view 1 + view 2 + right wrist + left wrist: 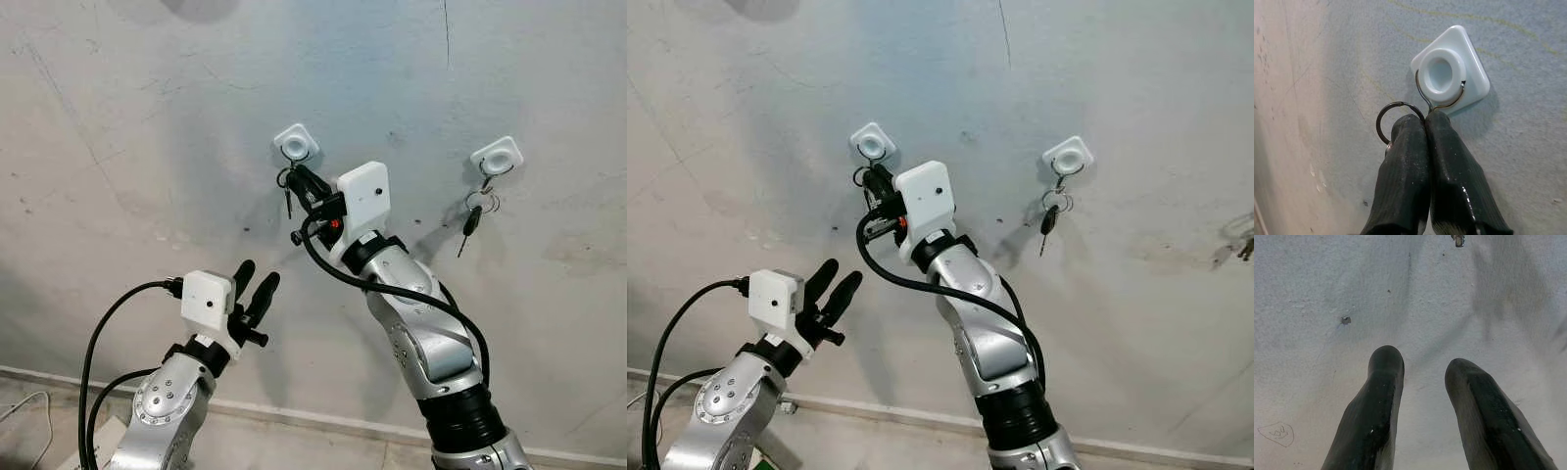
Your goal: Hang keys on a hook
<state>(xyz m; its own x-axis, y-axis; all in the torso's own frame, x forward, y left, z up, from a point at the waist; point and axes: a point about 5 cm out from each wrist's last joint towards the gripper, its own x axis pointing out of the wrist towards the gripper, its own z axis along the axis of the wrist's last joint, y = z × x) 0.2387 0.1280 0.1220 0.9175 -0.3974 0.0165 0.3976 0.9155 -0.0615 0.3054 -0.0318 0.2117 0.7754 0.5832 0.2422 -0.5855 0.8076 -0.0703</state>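
Nearest, the left gripper [253, 284] hangs released and idle well below the white square plastic wall hook [1450, 75]. The right gripper [1425, 119], just under that hook, is clenched on the thin wire key ring [1396, 122], whose loop sits below and left of the hook's round knob. I judge the hanging nearly done: next it must let go gently and back straight off.

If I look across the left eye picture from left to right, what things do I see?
Left gripper → white hook with the right gripper just below it → second white hook with a hanging key.
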